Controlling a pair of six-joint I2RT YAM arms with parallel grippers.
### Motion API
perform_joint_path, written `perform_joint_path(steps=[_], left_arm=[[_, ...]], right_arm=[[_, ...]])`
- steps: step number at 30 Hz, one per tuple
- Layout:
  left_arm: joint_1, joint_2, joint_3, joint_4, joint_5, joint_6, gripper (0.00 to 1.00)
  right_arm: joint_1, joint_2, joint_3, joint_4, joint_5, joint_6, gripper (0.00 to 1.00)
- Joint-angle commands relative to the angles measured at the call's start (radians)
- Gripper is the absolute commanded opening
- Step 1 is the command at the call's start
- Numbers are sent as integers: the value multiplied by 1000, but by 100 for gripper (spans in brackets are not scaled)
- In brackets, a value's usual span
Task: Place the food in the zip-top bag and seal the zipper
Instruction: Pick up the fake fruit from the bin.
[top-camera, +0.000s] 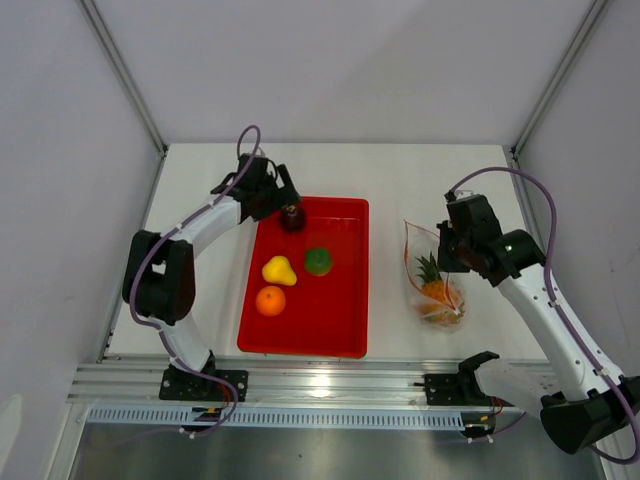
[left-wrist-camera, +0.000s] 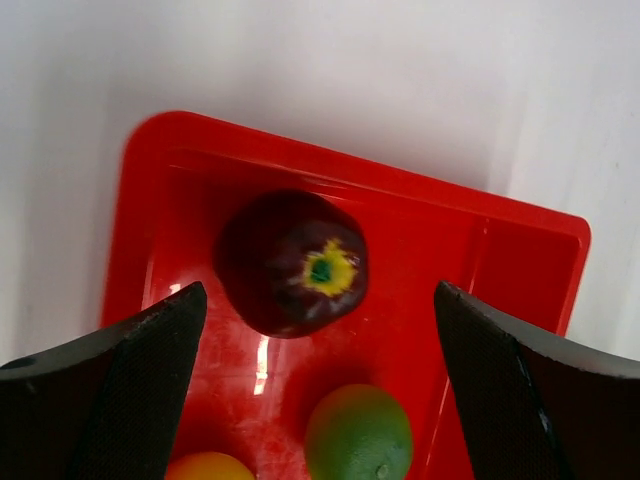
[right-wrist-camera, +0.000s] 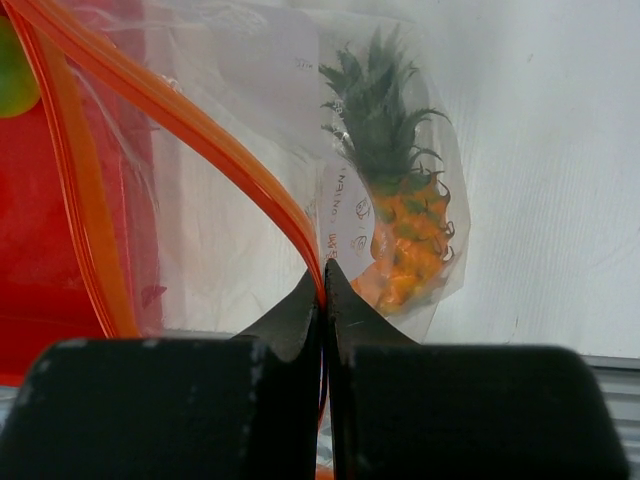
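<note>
The zip-top bag (top-camera: 420, 250) lies toward the right edge of the tabletop (top-camera: 400, 180), nearer the near edge than the far one. The pineapple (right-wrist-camera: 405, 235) is already inside it, crown toward the mouth. My right jaws are pressed fully together on the zipper (right-wrist-camera: 215, 155), pinching the red-orange strip. I judge that grip is there to lift one lip and hold the mouth apart, so the next fruit has a way in. The rest of the food sits in the red tray (top-camera: 340, 300), left of the bag and about mid-tabletop. The dark red round fruit (left-wrist-camera: 290, 262) is near its far rim, a little left of centre, with the green round fruit (top-camera: 318, 261), the yellow pear (top-camera: 279, 270) and the orange (top-camera: 270, 300) nearer the middle. My left jaws are spread wide and hold nothing. They hang over the dark red fruit, one finger on each side and clear of it, which looks like lining up to pick it. The tray's far rim is close behind that fruit, so there is little room there. To reach the bag, the fruit must also be carried over the tray's right rim, where my right arm crowds the opening.
</note>
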Motion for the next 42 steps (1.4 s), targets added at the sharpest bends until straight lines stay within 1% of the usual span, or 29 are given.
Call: perform_joint_path(steps=[1,6,7,8,9,11,12,14,15,22,30,38,39,42], left_arm=[[-46,-22,1,44,-21,-27,95],[-77,-32,-28,55,-84,-51,94],[-81,-12,-10,35,-91,-59,95],[-81,5,4,6,-100,-65,94],[-81,24,62,-72,-129,-88,94],[-81,77,105,-162,-171,-129,95],[-80,94,160,-231,-191,-157,95],[-78,135,189,-273,-196,-171,95],[-78,142,212,-278,-185,-174,95],[-78,189,251,-285,-171,-189,95],[-78,215,259,-292,-180,-209,95],[-78,269,295,-295,-162,-195,95],[-78,272,295,-293,-162,-194,94],[-78,269,286,-270,-151,-177,84]], right_arm=[[16,-6,-6,25,-2,14,0],[20,-21,-28,26,0,20,0],[25,-23,-28,26,-2,19,0],[25,-24,-29,31,-3,19,0],[25,-23,-28,34,0,19,0],[25,-21,-25,42,-2,20,0],[26,-20,-25,45,-8,20,0],[27,-14,-32,57,-18,20,0],[30,-9,-35,60,-20,19,0],[30,-12,-58,82,-26,13,0],[28,-11,-48,88,-25,6,0],[30,-11,-46,88,-26,12,0],[28,-9,-45,88,-25,12,0],[28,-8,-46,82,-20,12,0]])
